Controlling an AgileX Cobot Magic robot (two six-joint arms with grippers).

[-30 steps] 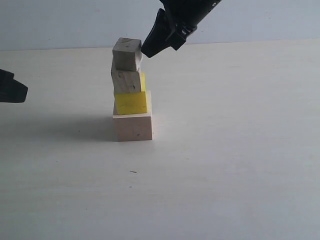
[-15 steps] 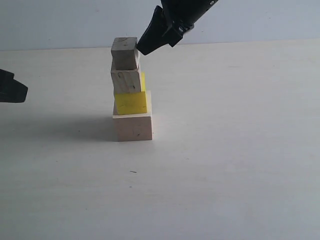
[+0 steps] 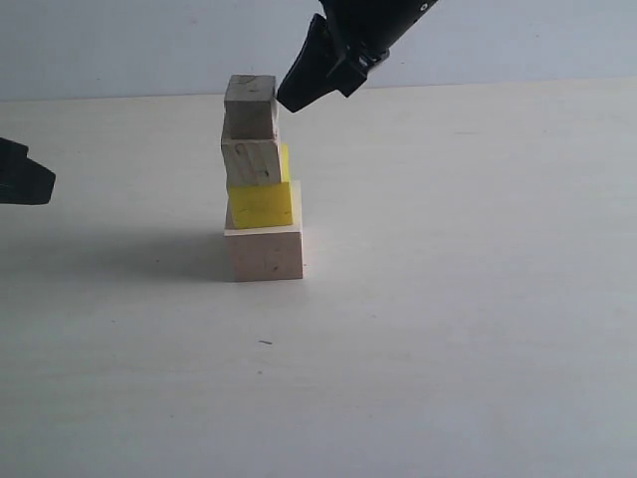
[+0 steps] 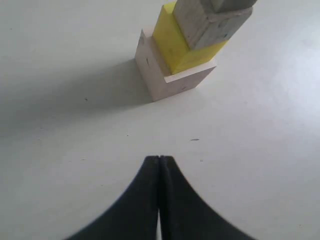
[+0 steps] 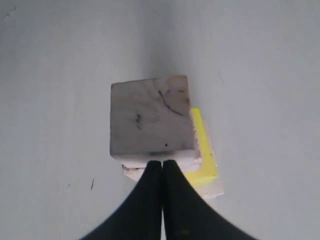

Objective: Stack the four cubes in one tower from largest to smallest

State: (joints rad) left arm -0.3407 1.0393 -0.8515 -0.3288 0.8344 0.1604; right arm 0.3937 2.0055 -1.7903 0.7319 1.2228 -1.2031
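Standing upright on the desk (image 3: 448,299), the tower (image 3: 261,179) has its long axis vertical and all four cubes in place. The large pale cube (image 3: 265,252) is the base, the yellow cube (image 3: 262,204) rests on it, the medium wooden cube (image 3: 252,161) sits on that, and the tiny cube (image 3: 250,107) is on top. Each block rests on a broader one, which gives it full support.

The column is not centred. In the exterior view the three upper cubes sit toward the left side of the base, and a yellow strip shows to the right of the medium cube.

Just beside the tiny cube's upper right edge is the right tool (image 3: 291,98), its jaws pressed together and holding nothing. I cannot tell whether it touches the wood. With the jaws together and set against one side, it looks placed to nudge the top cube square, not to grasp it.

The left tool (image 3: 25,174) is also closed and empty. It sits high over the desk, well apart from the tower and clear of it.
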